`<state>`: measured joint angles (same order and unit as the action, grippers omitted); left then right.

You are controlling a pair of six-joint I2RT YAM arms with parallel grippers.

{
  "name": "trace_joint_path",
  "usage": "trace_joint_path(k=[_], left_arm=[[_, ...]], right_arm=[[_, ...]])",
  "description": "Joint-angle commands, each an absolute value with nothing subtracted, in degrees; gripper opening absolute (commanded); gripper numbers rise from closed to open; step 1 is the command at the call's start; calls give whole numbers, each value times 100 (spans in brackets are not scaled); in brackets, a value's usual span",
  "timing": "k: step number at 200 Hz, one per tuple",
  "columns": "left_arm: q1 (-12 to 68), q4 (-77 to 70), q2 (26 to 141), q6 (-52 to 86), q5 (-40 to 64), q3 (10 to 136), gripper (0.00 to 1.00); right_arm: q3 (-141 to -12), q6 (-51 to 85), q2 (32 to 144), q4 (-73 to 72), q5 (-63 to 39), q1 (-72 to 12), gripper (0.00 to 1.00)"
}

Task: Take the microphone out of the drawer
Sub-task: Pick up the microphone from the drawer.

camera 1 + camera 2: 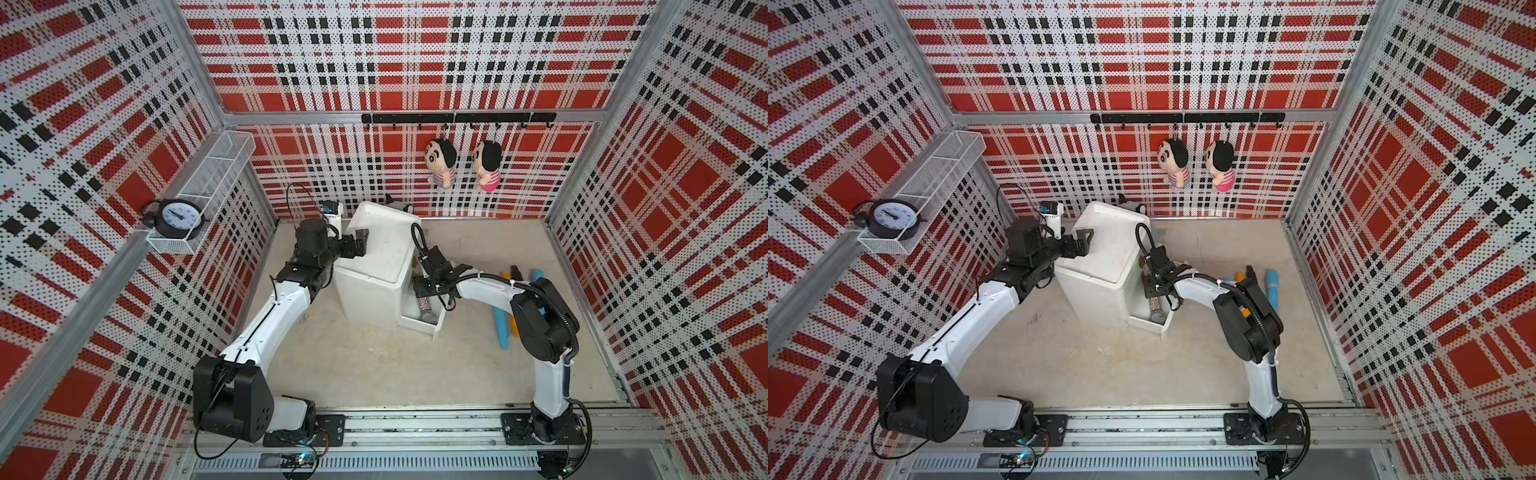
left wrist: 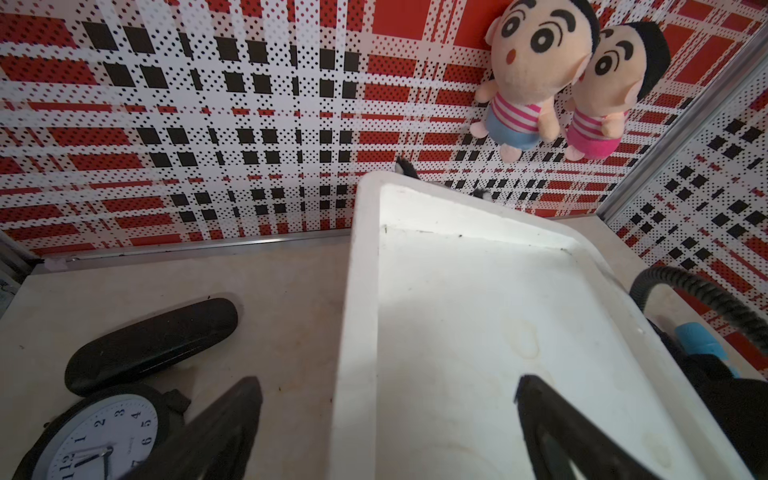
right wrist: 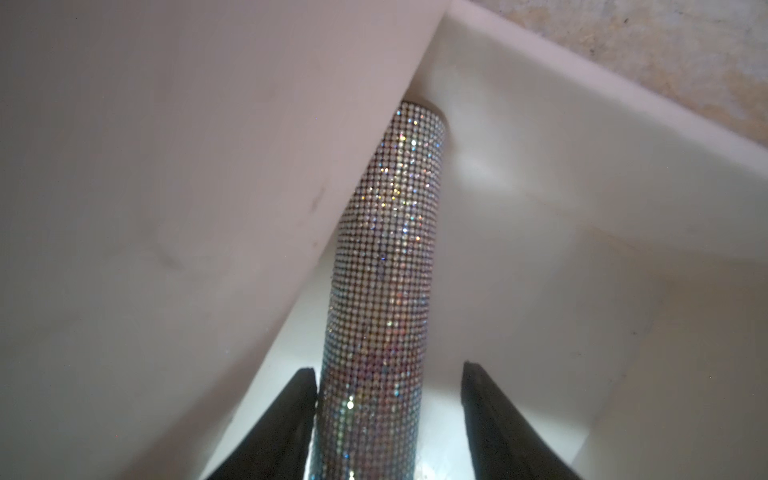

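Observation:
The microphone [image 3: 386, 270], its handle covered in glittering studs, lies in the pulled-out drawer [image 3: 582, 145] low on the right side of the white cabinet [image 1: 382, 249]. In both top views its handle [image 1: 424, 303] [image 1: 1156, 305] shows in the drawer [image 1: 436, 328] [image 1: 1165, 326] below my right gripper [image 1: 422, 291] [image 1: 1152, 291]. My right gripper [image 3: 387, 368] is open around the handle: one finger touches it, the other stands clear. My left gripper [image 2: 388, 380] [image 1: 360, 243] [image 1: 1082, 241] is open, straddling the left rim of the cabinet's top [image 2: 478, 311].
Blue and orange tools [image 1: 503, 328] lie on the floor right of the drawer, under my right arm. Two plush dolls [image 1: 441, 162] hang on the back wall. A black case [image 2: 153, 345] and a clock [image 2: 99, 440] lie left of the cabinet. Another clock [image 1: 180, 216] sits on the wire shelf.

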<state>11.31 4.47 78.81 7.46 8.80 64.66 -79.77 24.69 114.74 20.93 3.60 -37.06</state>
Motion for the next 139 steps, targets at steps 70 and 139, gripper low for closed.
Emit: trace_joint_path(k=[70,139], left_arm=[[1090,694,7875,835,1012,6346,98],[1104,677,7884,858,1046,6337,98]], right_arm=[[-7932,2375,11644,2457,387,-3772,49],[-7928,2551,11694,2409,464,-3771,58]])
